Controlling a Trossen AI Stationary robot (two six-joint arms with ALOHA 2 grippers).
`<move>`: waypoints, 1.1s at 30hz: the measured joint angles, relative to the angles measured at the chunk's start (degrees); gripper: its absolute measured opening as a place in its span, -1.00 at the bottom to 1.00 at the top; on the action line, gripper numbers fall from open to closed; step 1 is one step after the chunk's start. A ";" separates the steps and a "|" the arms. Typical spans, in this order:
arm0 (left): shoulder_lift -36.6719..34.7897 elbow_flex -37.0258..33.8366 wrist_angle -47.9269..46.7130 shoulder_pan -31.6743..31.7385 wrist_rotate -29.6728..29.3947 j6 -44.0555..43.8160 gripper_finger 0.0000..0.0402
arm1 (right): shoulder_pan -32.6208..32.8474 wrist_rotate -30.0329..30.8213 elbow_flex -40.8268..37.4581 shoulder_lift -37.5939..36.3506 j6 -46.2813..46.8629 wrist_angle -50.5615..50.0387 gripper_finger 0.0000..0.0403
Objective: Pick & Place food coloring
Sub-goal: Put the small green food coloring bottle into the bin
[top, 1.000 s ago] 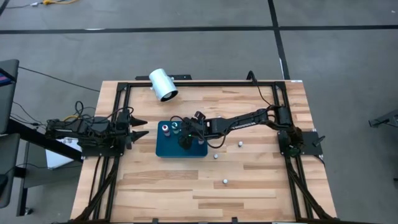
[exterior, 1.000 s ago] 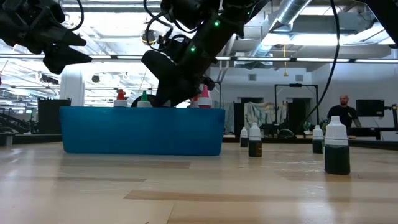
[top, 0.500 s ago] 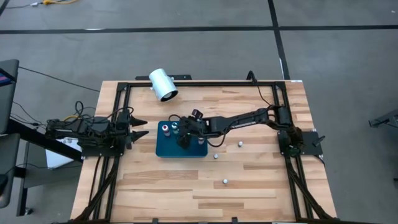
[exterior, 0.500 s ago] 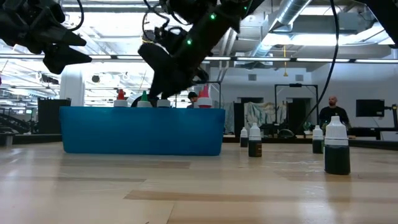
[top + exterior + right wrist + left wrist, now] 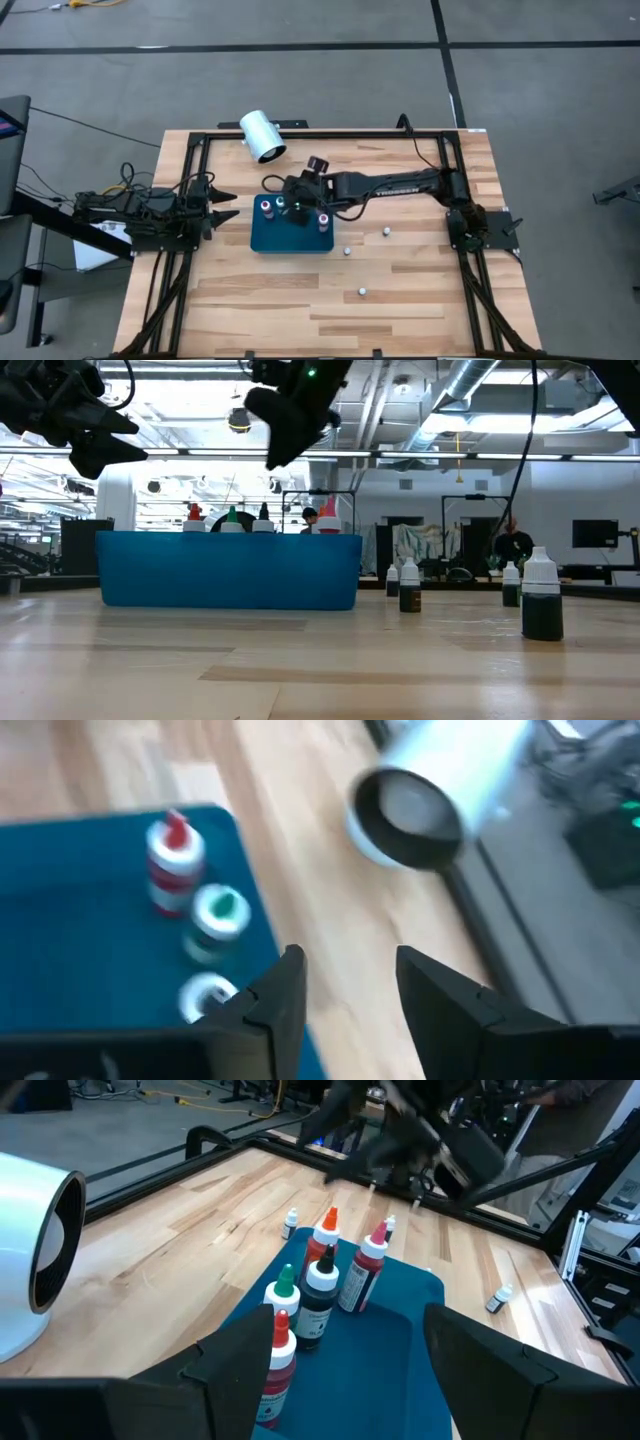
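Near the table's (image 5: 400, 290) middle, small food coloring bottles (image 5: 322, 1285) with red, green, black and pink tops stand upright in a blue tray (image 5: 290, 240); four more stand loose to the right of the tray. Above the tray's far edge, the right gripper (image 5: 291, 196) hangs empty, fingers apart. The low view shows dark liquid in the loose bottles. The left gripper (image 5: 228, 205) waits open at the left edge.

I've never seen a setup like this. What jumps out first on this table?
The teal tray near the table's middle catches the eye, with small food coloring bottles standing upright in it. The right arm's tool hangs above the tray's far edge with nothing between its fingers. A large white cylinder lies on its side at the far edge, a few loose bottles stand on the bare wood, and the left tool waits at the left side.
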 joint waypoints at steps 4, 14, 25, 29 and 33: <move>-0.02 0.00 0.00 0.00 -0.01 0.01 0.24 | -0.46 1.37 3.35 -0.09 0.03 -11.02 -0.36; 0.00 0.00 -0.01 -0.01 0.00 0.83 0.24 | -1.77 1.04 4.85 -0.98 12.60 -37.97 -0.39; -0.01 0.00 -0.04 -0.02 0.00 1.07 0.24 | -1.77 1.28 4.77 -2.16 16.25 -38.36 -0.41; 0.00 0.00 -0.07 0.00 0.00 1.07 0.24 | -1.77 1.24 2.35 -2.15 17.30 -36.41 -0.41; 0.00 0.00 -0.22 -0.02 0.00 1.07 0.24 | -1.62 1.14 -1.04 -2.16 19.12 -35.03 -0.41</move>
